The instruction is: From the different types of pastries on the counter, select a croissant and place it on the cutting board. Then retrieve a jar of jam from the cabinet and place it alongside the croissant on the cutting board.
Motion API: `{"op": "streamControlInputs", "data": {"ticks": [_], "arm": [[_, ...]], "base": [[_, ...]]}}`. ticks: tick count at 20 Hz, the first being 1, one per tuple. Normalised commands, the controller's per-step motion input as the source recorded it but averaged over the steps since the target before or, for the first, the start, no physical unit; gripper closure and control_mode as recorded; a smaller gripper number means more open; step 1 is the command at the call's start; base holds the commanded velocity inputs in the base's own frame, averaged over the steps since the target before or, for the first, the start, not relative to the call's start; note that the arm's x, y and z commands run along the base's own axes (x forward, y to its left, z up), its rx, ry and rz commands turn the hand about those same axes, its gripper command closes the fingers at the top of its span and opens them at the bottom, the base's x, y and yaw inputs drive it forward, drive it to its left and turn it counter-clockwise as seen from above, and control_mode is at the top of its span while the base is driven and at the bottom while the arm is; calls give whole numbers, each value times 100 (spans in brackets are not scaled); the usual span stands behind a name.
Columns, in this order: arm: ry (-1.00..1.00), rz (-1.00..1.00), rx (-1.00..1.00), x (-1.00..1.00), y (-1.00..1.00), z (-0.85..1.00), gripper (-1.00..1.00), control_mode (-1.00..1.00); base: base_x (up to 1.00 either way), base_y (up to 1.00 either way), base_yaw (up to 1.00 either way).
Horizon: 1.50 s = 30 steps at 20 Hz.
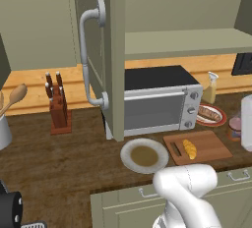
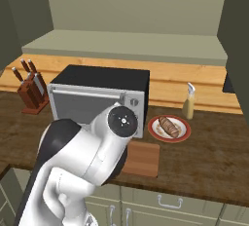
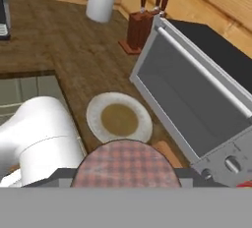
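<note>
Our gripper (image 3: 126, 174) looks half-closed round the small checked-lid jar of jam (image 3: 125, 163), so let's ease it down onto the reddish-brown wooden cutting board (image 3: 166, 150) just beyond it, beside the golden ridged croissant (image 1: 189, 148).

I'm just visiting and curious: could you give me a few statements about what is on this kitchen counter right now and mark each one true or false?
1. The croissant lies on the cutting board. True.
2. The cabinet door is closed. False: it stands open, showing a pale shelf.
3. The red-rimmed plate holds a brownish pastry. True.
4. The knife block sits on top of the toaster oven. False: it stands on the counter, off to the oven's side.
5. A round grey plate lies on the counter beside the cutting board. True.
6. The jar of jam stands on the cutting board. False: the board carries the croissant alone.
</note>
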Motion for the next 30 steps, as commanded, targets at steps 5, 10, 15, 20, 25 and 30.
{"op": "streamControlInputs", "data": {"ticks": [5, 10, 15, 20, 25, 30], "arm": [[2, 1, -2, 1, -5, -6, 100, -100], [13, 3, -17, 16, -38, -57, 100, -100], [6, 24, 14, 36, -26, -41, 100, -100], [5, 26, 17, 32, -19, -23, 100, -100], [0, 2, 0, 10, 0, -26, 100, -100], [0, 5, 0, 23, 0, -68, 100, -100]], "base": [[0, 0, 0], [0, 0, 0], [0, 0, 0], [0, 0, 0], [0, 0, 0], [0, 0, 0]]}}
